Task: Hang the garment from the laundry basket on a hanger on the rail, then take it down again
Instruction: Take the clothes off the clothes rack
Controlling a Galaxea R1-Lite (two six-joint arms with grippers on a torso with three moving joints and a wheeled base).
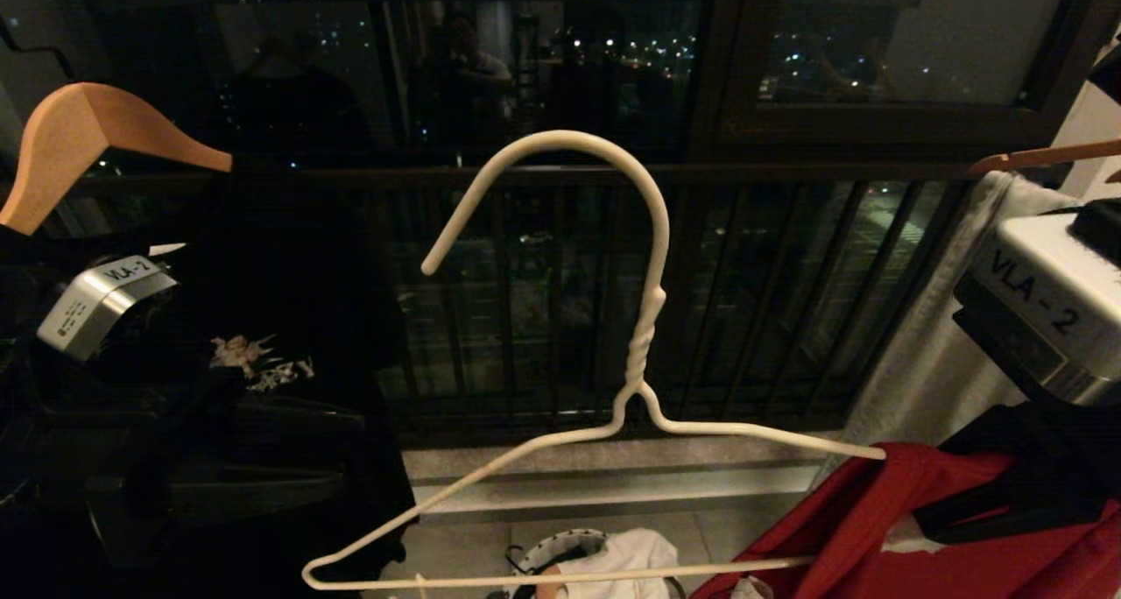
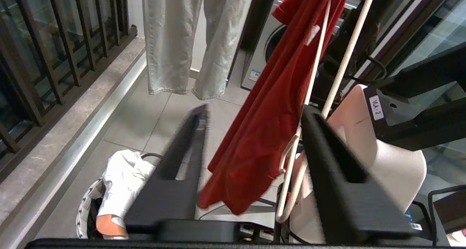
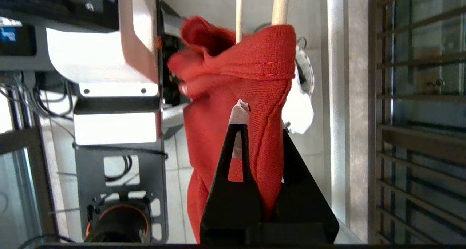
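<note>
Starting at the left of the white wire hanger (image 1: 644,354), we saw a wooden hanger (image 1: 83,144) carrying a black T-shirt (image 1: 289,319), with our left arm in front of that shirt. The left claw (image 2: 255,132) stood with its jaws apart and nothing between them; the hanger's end loop lay against its right-hand finger but was not pinched.

The wire hanger itself filled the middle, its hook (image 1: 560,157) curving up in front of the dark railing. We could not tell whether that hook sat over a rail, as no rail showed above it. Below the hanger's bottom bar stood the laundry basket (image 1: 560,546) with white cloth (image 1: 635,555) in it, so the red garment (image 1: 876,529) was already out of the basket.

To the right of the hanger, the garment covered only the right-hand tip of the wire; the left shoulder and most of the bottom bar were bare. The right claw (image 3: 260,123) was clamped on a fold of the red fabric just below that tip.

We judged the task to be at the stage of sliding the shirt along the hanger; whether on or off we could not tell. Either way the garment was half on, and the finished hanging or the full removal remained to do.
</note>
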